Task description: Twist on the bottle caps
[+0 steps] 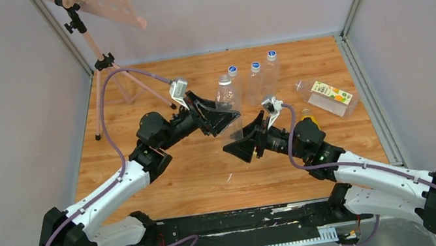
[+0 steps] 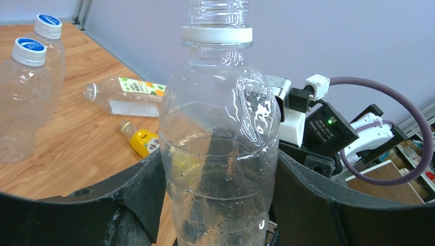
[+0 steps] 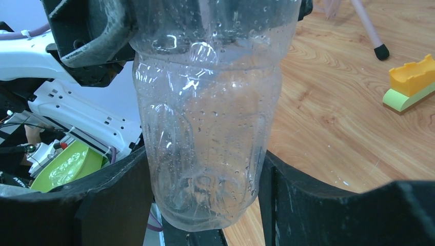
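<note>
A clear bottle (image 1: pixel 227 95) stands between both grippers near the table's middle. My left gripper (image 1: pixel 222 117) is closing on its body from the left; in the left wrist view the fingers flank the bottle (image 2: pixel 220 128). Its neck (image 2: pixel 215 10) shows bare threads above a white ring, and the top is cut off. My right gripper (image 1: pixel 246 145) is shut on the base, with the bottle (image 3: pixel 205 128) wedged between its fingers. Three clear bottles at the back wear blue caps (image 1: pixel 232 69).
A labelled bottle (image 1: pixel 328 96) lies on its side at the right. A small yellow bottle (image 1: pixel 309 120) lies near it, close to the right arm. A tripod stand (image 1: pixel 103 62) is at the back left. An orange-and-green block (image 3: pixel 410 82) sits on the wood.
</note>
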Robot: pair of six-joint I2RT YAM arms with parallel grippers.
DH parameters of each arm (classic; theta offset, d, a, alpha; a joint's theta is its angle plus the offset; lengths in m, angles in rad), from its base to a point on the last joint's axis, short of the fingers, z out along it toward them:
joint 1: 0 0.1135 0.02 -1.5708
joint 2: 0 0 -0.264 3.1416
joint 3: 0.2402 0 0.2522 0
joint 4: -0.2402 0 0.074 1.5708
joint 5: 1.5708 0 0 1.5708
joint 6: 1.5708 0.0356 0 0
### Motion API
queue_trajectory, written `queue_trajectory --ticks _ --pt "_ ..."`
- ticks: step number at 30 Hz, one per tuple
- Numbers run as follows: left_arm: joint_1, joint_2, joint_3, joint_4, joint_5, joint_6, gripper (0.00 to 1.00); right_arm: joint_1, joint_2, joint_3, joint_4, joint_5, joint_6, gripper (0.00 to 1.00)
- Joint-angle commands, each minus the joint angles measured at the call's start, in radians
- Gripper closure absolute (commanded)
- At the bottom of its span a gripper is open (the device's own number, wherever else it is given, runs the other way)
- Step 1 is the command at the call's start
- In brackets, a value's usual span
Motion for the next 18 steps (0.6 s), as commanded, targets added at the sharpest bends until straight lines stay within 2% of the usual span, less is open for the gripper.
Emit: queue_trajectory --ticks 1,4,7,9,12,18 --pt "-0.005 0.006 -0.013 0.105 0.026 -0.037 0.3 0.004 0.005 0.002 0.065 0.0 -0.002 0.54" --pt "-0.004 -0.001 -0.022 0.104 0.013 -0.03 0.37 0.004 0.012 0.006 0.062 0.013 -0.002 0.49" --pt "-0.004 -0.019 -0.016 0.069 0.005 0.007 0.42 0.004 0.022 0.027 0.03 0.016 -0.007 0.38" --pt "-0.005 -0.043 -0.001 -0.016 -0.033 0.074 0.43 0.004 0.02 0.047 -0.024 0.022 -0.016 0.29" --pt "-0.003 -0.088 0.054 -0.278 -0.125 0.252 0.46 0.003 0.017 0.084 -0.142 0.035 -0.047 0.19" --pt "-0.004 -0.175 0.14 -0.704 -0.381 0.581 0.46 -0.01 0.046 0.226 -0.526 0.145 -0.103 0.13"
